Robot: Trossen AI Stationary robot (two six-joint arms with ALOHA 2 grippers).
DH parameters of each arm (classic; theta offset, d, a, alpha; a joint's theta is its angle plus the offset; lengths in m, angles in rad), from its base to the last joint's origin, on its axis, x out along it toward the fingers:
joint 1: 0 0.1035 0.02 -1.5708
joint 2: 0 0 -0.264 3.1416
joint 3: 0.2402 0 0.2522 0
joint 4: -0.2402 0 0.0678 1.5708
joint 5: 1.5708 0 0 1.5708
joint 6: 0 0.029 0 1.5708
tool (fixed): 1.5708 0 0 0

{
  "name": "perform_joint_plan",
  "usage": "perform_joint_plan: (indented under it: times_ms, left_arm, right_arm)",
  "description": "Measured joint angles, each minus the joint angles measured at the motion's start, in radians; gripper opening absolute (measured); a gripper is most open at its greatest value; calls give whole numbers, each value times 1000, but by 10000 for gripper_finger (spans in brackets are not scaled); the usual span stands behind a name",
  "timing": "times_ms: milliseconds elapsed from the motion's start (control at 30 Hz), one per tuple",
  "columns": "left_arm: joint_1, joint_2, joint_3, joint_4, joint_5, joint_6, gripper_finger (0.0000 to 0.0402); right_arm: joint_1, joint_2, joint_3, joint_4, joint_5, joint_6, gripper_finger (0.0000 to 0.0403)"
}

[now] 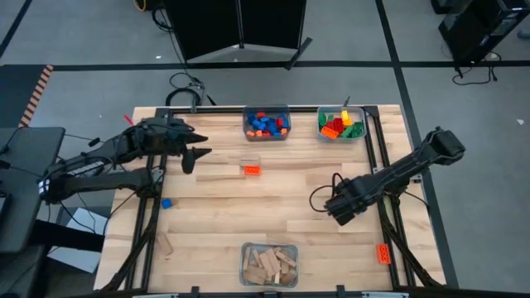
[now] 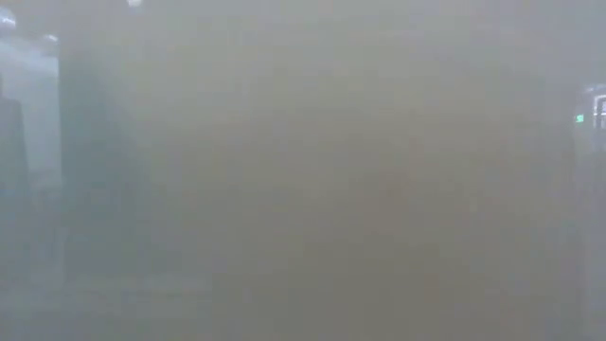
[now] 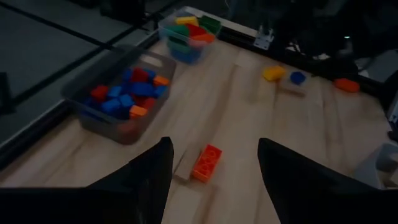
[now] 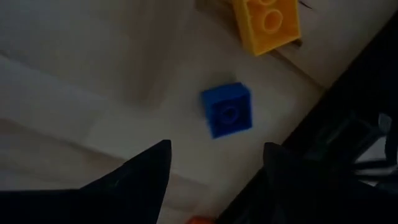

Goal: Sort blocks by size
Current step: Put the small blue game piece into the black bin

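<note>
A: Fingers first: how do they stand?

B: Both pairs are partly open and empty. The left gripper point(image 3: 211, 180) is held high, to the left of the orange studded plastic brick point(image 3: 206, 163), which lies beside a plain tan wooden block point(image 3: 185, 167). The right gripper point(image 4: 214, 186) hangs above a small blue single-stud brick point(image 4: 227, 110), with a yellow studded brick point(image 4: 267, 23) just beyond.

A: Risks?

B: On the light wooden table point(image 1: 290, 207), I'd judge a skewed descent could pinch wood and brick together, or nudge the blue one aside.

A: Counts?

B: Three clear plastic bins: small bricks point(image 1: 266, 124), larger bricks point(image 1: 341, 124), wooden blocks point(image 1: 269, 265). Their contents are too many to count.
</note>
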Motion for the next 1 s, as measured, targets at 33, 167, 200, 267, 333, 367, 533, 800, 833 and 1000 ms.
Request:
perform_joint_plan:
  times_ms: [33, 167, 200, 267, 333, 367, 533, 800, 833, 1000]
  left_arm:
    - [-4, 2, 0, 0, 3, 0, 241]
    - [-24, 6, 0, -1, 4, -25, 241]
    - [-29, 6, 0, -1, 3, -31, 241]
    - [-41, 6, 0, 1, 3, -47, 241]
    - [-55, 6, 0, 0, 3, -52, 241]
    - [-63, 6, 0, 1, 3, -52, 241]
    - [-107, 6, 0, 3, 3, -69, 241]
    - [-141, 6, 0, 26, -7, -78, 241]
    - [-141, 6, 0, 26, -9, -78, 241]
    - [-140, 6, 0, 27, -13, -78, 241]
  right_arm:
    - [0, -5, -24, 17, 0, -12, 271]
    - [-3, -10, -114, 84, 1, -48, 279]
    - [-5, -10, -134, 95, 1, -55, 281]
    - [-8, -9, -175, 137, 3, -67, 285]
    - [-8, -9, -212, 176, 5, -78, 287]
    - [-8, -9, -228, 196, 5, -85, 287]
    - [-8, -12, -267, 272, 4, -93, 284]
    - [-8, -16, -268, 279, 17, -124, 274]
    - [-8, -16, -268, 280, 17, -126, 272]
    - [-8, -15, -268, 289, 8, -129, 246]
